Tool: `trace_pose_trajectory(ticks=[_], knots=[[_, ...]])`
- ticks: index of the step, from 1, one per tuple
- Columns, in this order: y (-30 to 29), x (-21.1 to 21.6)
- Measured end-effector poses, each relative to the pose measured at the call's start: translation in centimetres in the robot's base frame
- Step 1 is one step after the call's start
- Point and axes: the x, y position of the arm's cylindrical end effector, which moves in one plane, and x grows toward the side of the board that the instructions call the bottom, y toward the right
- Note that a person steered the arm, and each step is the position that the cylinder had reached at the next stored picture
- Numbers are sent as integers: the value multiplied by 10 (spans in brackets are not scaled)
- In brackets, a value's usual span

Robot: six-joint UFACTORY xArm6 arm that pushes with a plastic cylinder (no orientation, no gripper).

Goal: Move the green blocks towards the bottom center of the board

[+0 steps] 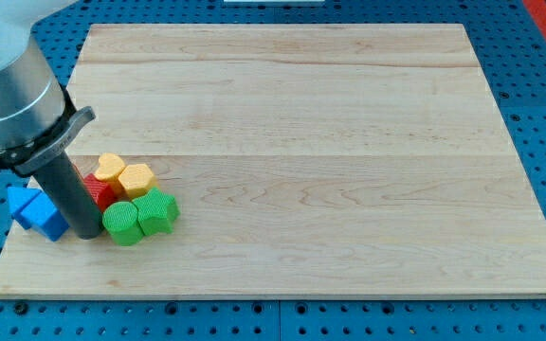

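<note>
Two green blocks sit side by side at the view's lower left: a round green block and a lobed green block touching its right side. My tip is on the board just left of the round green block, touching or nearly touching it. The rod hides part of the red blocks behind it.
A red block lies just above the green ones, partly hidden. A yellow heart-shaped block and a yellow hexagonal block sit above it. Two blue blocks lie left of the rod near the wooden board's left edge.
</note>
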Motion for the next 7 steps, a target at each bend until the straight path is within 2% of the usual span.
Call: trace_pose_trajectory(ticks=[1,5,6,7], knots=[[0,3],[105,-36],[111,-57],[110,-98]])
